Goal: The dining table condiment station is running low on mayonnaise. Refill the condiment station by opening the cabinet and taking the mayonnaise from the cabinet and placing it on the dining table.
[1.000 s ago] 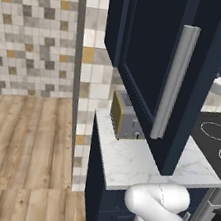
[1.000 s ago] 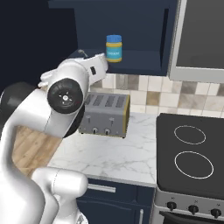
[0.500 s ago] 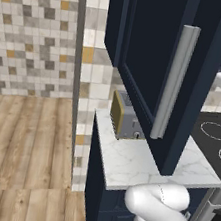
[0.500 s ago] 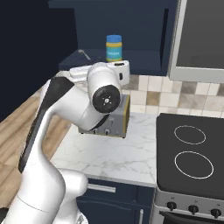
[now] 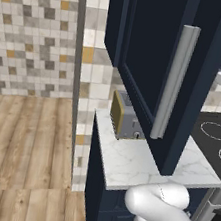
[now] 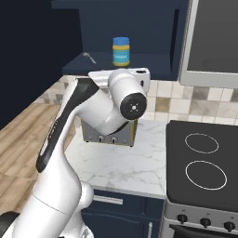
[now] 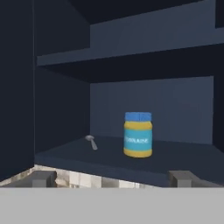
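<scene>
Cabinet: the tall navy blue wall cabinet (image 5: pixel 152 53) stands open; its flat-panel door with the long silver bar handle (image 5: pixel 173 82) is swung out toward the left base camera, which leaves the shelf inside reachable.
Mayonnaise: the squat jar with blue lid, yellow body and blue label band (image 7: pixel 138 134) stands upright on the cabinet's lower dark shelf (image 7: pixel 183 155), near the front edge and apart from the walls, so both sides look free for a grip.
Neighbour on shelf: a small grey metal spoon (image 7: pixel 91 141) lies near the jar, not touching it.
Hand: the two-finger hand (image 7: pixel 111 178) is spread wide and holds nothing; its tips sit below and in front of the shelf edge, pointed at the jar.
Desk below: the silver four-slot toaster (image 6: pixel 110 135) sits on the white marble desk (image 6: pixel 130 167) under the cabinet.
Step in hand: approach for the grasp, by my reading; the jar is not yet taken and the dining table leg remains.
</scene>
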Robot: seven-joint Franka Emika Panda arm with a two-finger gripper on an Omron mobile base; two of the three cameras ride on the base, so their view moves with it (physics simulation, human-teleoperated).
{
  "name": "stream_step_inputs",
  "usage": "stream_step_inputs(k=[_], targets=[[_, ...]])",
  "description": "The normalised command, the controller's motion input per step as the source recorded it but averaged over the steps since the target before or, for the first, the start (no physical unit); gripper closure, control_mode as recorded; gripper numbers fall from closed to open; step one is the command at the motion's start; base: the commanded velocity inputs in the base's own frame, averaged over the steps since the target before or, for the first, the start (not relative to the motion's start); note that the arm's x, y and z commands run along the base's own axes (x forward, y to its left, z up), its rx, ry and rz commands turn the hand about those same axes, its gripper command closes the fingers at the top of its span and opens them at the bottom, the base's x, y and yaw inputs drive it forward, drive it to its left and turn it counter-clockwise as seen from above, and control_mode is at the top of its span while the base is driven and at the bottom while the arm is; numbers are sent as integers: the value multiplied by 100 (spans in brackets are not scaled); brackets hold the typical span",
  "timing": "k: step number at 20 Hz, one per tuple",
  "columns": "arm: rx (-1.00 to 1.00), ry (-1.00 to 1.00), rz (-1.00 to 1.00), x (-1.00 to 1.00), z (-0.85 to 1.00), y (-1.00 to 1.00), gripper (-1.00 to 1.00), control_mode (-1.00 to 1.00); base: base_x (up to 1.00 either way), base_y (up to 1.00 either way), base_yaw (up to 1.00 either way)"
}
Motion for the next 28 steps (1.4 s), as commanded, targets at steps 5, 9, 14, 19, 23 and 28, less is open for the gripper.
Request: stream_step_inputs(k=[5, 9, 14, 19, 23, 28], targets=[[0, 0, -7, 28, 14, 0, -100, -100, 0, 0, 0], [0, 6, -8, 31, 32, 0, -100, -100, 0, 0, 0], [0, 13, -9, 41, 23, 0, -100, -100, 0, 0, 0], [0, 6, -4, 61, 5, 0, -100, -100, 0, 0, 0], [0, 2, -3, 59, 28, 0, -100, -100, 0, 0, 0], [0, 0, -2, 55, 6, 1, -100, -100, 0, 0, 0]])
